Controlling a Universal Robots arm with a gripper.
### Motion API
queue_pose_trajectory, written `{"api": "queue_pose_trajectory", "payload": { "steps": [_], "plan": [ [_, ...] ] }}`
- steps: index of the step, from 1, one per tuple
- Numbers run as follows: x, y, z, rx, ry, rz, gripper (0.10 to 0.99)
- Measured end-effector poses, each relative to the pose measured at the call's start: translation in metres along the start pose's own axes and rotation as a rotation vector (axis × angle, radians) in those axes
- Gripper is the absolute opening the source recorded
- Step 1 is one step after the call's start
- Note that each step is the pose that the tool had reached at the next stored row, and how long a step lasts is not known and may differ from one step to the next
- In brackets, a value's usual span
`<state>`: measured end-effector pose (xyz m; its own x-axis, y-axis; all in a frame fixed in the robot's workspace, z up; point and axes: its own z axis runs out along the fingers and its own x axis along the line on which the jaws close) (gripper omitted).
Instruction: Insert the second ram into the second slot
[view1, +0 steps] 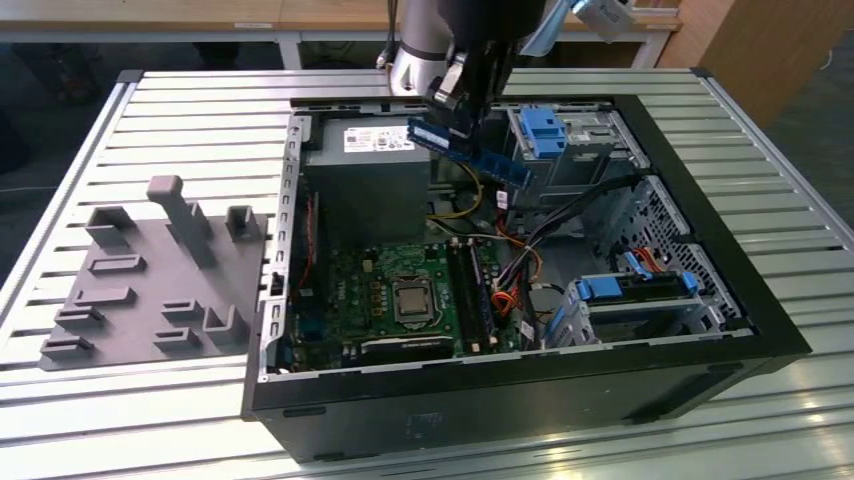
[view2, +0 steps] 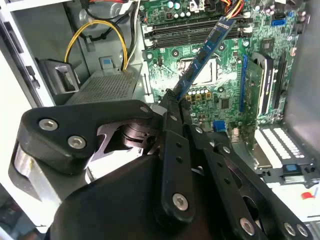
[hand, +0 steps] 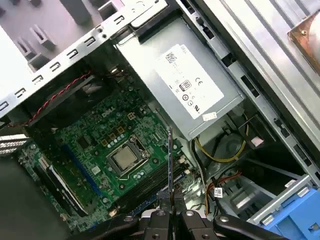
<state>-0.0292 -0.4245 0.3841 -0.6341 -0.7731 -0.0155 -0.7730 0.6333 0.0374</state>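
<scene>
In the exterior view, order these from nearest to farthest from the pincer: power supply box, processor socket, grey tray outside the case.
1. Power supply box, right beside the pincer holding the memory stick.
2. Processor socket, on the green board.
3. Grey tray, outside the case, exterior view's left.

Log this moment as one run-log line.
gripper: shut on RAM stick | stick: tilted, over open computer case | seated: no

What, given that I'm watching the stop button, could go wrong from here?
1. The hand grips the second ram near its middle, and the stick hangs tilted above the open case, so it might meet the memory slots skewed.
2. Loose cables lie right beside those slots and could snag the stick on the way down.
</scene>
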Motion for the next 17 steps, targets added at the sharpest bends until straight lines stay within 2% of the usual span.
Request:
{"api": "queue_pose_trajectory", "payload": {
  "steps": [3,15,16,17],
  "plan": [
    [0.0,0.0,0.0006,0.003,-0.006,0.167,0.133],
    [0.0,-0.0001,0.001,0.005,-0.0106,0.3,0.133],
    [0.0,-0.0001,0.0011,0.006,-0.0122,0.338,0.133],
    [0.0,-0.0001,0.0012,0.006,-0.0123,0.351,0.133]
  ]
}}
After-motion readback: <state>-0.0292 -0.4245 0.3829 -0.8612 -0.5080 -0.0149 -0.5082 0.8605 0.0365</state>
